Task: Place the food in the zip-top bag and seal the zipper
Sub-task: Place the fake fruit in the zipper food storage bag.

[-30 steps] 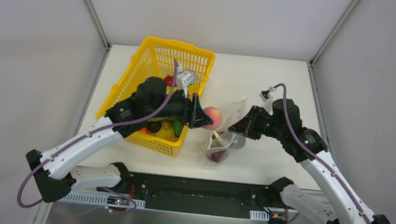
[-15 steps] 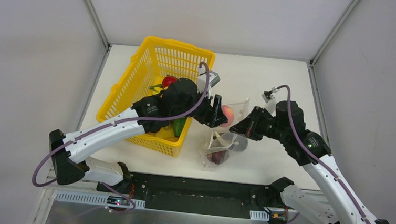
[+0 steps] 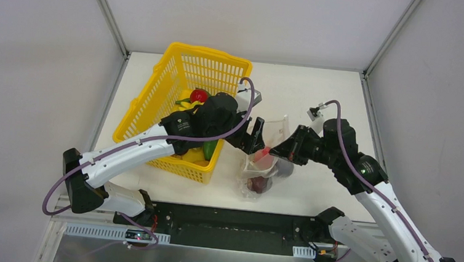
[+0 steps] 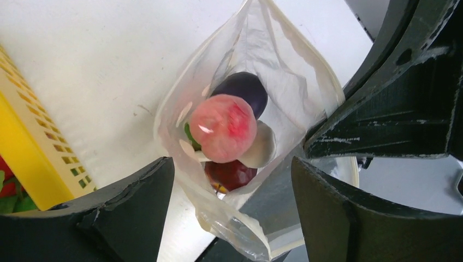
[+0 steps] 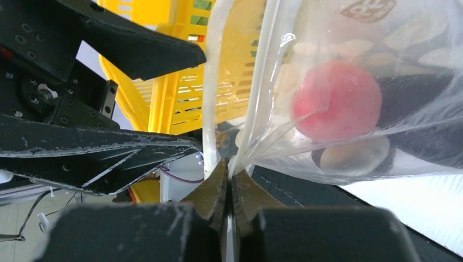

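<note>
Pinching zip-top bag (image 5: 327, 38), right gripper (image 5: 229, 168), orange logo (image 5: 367, 6) illegible, food (image 5: 336, 101) inside

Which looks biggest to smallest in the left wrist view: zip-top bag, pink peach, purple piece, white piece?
1. zip-top bag
2. pink peach, though on top, nearest the camera
3. purple piece and white piece: both partly hidden under the peach, so unranked

One zip-top bag (image 4: 262, 38) holds at least five pieces: one pink-red piece (image 4: 223, 127), one dark purple piece (image 4: 245, 88), one dark red piece (image 4: 229, 176), one green piece and one whitish piece (image 4: 261, 146). One yellow basket (image 3: 185, 63) at its ten o'clock shows one red piece (image 3: 198, 95) and one long green piece (image 3: 208, 148); yellow pieces there also show.
</note>
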You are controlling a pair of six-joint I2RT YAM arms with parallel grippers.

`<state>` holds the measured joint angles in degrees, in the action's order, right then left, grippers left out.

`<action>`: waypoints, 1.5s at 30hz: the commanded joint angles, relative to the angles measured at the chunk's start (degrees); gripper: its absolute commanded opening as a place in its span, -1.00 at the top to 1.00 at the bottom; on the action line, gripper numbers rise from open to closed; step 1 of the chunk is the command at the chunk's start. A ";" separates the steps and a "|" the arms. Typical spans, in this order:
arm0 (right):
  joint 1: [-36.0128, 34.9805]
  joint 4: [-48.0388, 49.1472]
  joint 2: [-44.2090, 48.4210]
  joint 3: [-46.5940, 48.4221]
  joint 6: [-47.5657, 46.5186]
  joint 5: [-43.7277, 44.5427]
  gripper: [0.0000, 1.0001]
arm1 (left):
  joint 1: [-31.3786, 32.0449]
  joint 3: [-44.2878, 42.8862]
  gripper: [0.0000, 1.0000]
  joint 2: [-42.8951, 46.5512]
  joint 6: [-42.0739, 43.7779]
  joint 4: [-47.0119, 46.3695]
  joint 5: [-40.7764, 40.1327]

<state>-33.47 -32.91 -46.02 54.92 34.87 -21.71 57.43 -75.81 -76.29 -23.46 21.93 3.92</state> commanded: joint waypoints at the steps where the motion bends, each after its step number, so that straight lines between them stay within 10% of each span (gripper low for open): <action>1: -0.31 1.89 1.35 0.62 0.02 1.83 0.94 | 0.55 -4.47 -0.54 1.76 2.04 6.31 -1.25; 14: -0.34 2.78 0.46 0.52 1.41 2.88 0.94 | 3.02 -12.99 -0.36 -5.77 1.28 23.56 -4.92; 21: -0.30 2.58 1.29 0.34 1.91 4.11 0.94 | 4.90 -16.99 0.11 -10.93 0.75 28.45 -7.74; 29: -0.28 1.79 1.45 -0.22 1.87 4.58 0.94 | 5.79 -19.78 0.31 -11.64 0.41 31.03 -10.46; 38: -0.30 1.47 0.93 -0.11 0.48 5.43 0.94 | 5.84 -22.67 1.00 -10.18 1.04 28.77 -4.97; 45: -0.29 -3.63 -1.93 3.67 -2.44 16.14 0.93 | 5.72 -19.74 1.00 -4.82 -0.85 21.68 -10.74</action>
<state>-33.50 -33.93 -46.52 55.42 34.65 -14.44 62.70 -96.40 -87.37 -23.20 48.99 -2.07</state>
